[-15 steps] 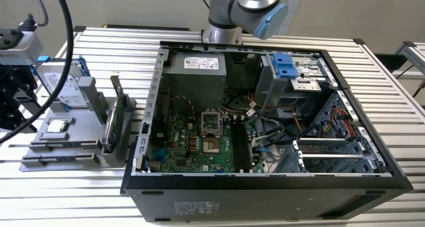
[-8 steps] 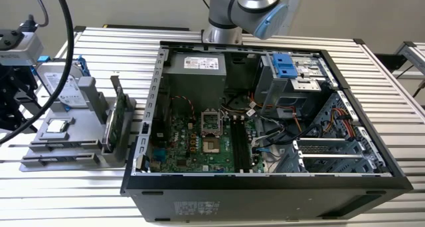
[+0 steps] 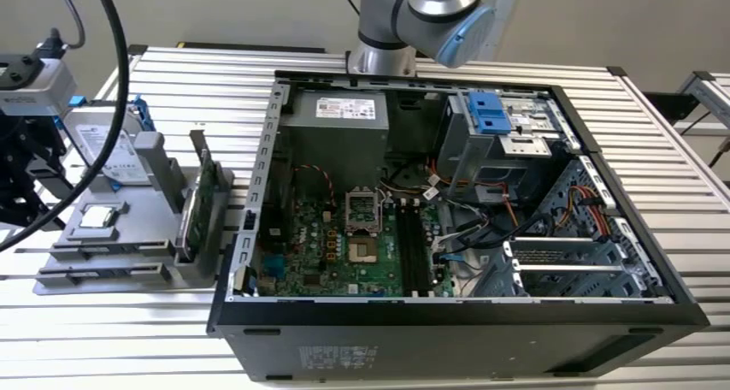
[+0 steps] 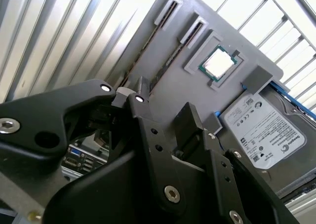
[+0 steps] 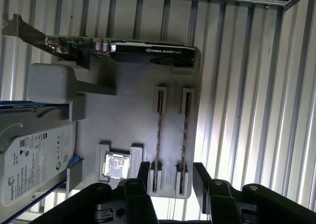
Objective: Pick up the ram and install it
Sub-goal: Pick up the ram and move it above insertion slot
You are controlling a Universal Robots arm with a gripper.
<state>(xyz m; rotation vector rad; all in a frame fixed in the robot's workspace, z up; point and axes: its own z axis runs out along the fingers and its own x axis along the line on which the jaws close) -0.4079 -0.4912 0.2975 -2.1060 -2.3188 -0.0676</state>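
Slatted metal table (image 3: 126, 339), open PC case (image 3: 456, 313) mid-table, grey parts tray (image 5: 128, 110) near the table's edge on the exterior view's left. Gripper (image 5: 172, 177) hangs over that tray, fingers (image 5: 200, 174) spread wide, holding nothing. In the first wrist view the gap between them lines up with the tray edge where the ram (image 5: 183, 135) stands on its long edge in a slotted holder. A second stick (image 5: 158, 135) stands just beside it, parallel (can't tell how high the tips sit above the two sticks). CPU (image 5: 116, 165) lies flat in its pocket next to the second stick, along the same tray edge. Hard drive (image 5: 34, 160) lies beyond the CPU, toward the tray corner. Graphics card (image 5: 143, 51) stands on edge along the opposite tray edge, the one nearest the case. Arm (image 3: 422, 14) rises from the table behind the case's far wall.
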